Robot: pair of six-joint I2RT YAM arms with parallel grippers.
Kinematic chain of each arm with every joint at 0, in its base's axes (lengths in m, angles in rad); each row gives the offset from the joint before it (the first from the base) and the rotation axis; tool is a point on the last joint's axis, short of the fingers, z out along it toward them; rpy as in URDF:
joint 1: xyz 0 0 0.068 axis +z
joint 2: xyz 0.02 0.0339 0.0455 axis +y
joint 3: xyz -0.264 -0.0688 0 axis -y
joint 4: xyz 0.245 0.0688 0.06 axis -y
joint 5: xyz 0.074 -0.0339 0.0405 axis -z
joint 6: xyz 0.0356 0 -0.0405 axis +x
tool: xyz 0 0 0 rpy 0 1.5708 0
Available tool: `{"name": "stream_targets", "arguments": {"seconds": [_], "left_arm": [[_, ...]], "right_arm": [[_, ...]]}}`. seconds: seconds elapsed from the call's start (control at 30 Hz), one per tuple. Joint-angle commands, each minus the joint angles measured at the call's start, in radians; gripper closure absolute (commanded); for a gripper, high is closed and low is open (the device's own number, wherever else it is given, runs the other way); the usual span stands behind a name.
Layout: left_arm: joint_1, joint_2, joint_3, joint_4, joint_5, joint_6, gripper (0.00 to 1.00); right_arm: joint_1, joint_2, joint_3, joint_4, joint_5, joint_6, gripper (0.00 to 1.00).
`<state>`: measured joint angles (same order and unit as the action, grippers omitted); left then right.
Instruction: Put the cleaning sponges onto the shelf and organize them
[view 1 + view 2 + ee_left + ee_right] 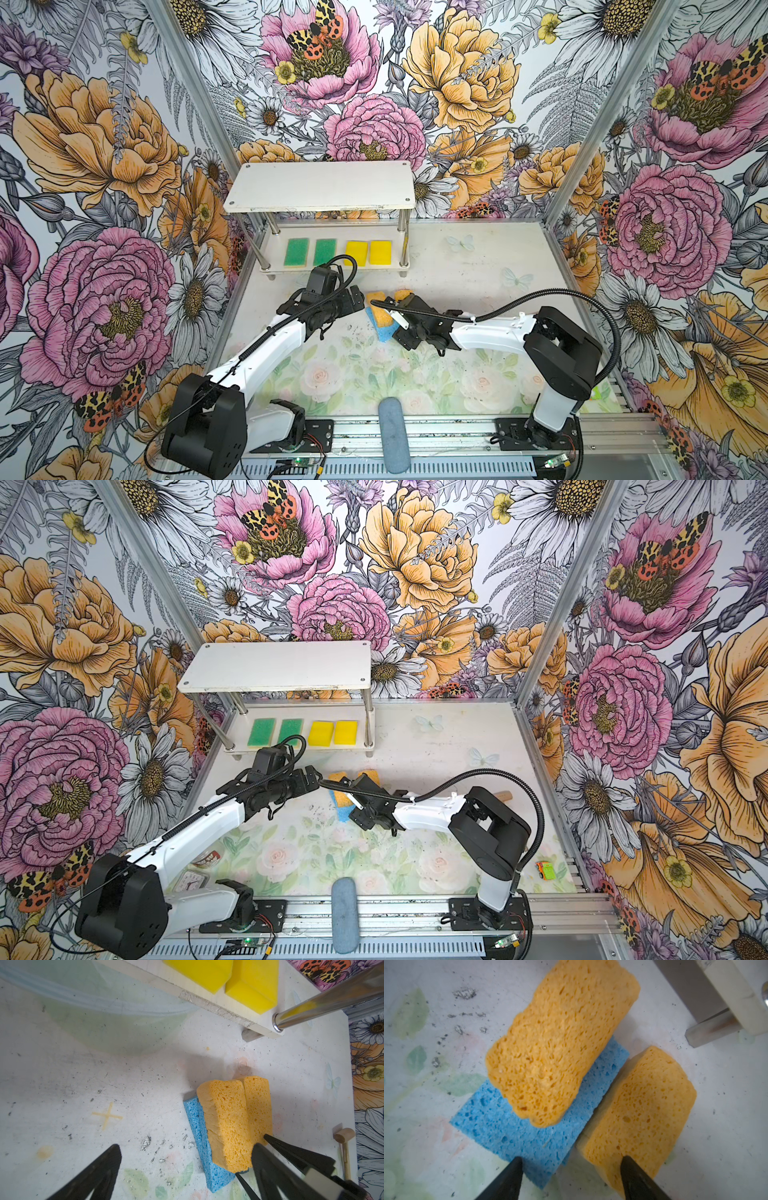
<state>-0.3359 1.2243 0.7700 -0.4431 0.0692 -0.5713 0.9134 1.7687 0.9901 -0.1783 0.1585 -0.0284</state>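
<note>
my right pincer is drawn in, its tips at the blue sponge and the orange sponge at lower right; i cannot tell whether it grips. my left pincer gapes wide, empty, just beside them. at upper centre, the shelf carries the green sponges and yellow sponges on its lower board.

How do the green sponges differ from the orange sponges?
The green sponges sit on the shelf's lower board; the orange sponges are on the table in front. The green sponges lie flat, side by side; one orange sponge rests on a blue sponge. The green sponges look fine-textured, the orange sponges coarsely pored. Both are rectangular pairs.
</note>
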Motion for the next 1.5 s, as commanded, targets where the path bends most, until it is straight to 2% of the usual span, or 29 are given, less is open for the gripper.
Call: {"name": "stream_targets", "arguments": {"seconds": [0.0, 0.4, 0.6, 0.87, 1.07, 1.47], "left_arm": [[0.01, -0.009, -0.013, 0.026, 0.017, -0.004, 0.01], [0.013, -0.008, -0.02, 0.027, 0.014, -0.01, 0.01], [0.0, -0.002, -0.014, 0.033, -0.004, -0.054, 0.01], [-0.071, 0.047, 0.005, 0.036, -0.051, -0.185, 0.01], [-0.146, 0.107, 0.033, 0.033, -0.083, -0.265, 0.01], [-0.277, 0.263, 0.189, -0.045, -0.205, -0.316, 0.01]], "right_arm": [[0.007, 0.038, 0.019, 0.056, 0.037, -0.01, 0.24], [0.007, 0.072, 0.055, 0.104, 0.073, -0.02, 0.24], [0.005, 0.028, 0.036, 0.106, 0.054, -0.042, 0.24], [-0.005, -0.096, -0.002, 0.076, -0.061, -0.07, 0.23], [-0.042, -0.164, 0.003, -0.02, -0.187, -0.09, 0.22], [-0.226, -0.263, -0.06, -0.063, -0.274, -0.058, 0.22]]}}
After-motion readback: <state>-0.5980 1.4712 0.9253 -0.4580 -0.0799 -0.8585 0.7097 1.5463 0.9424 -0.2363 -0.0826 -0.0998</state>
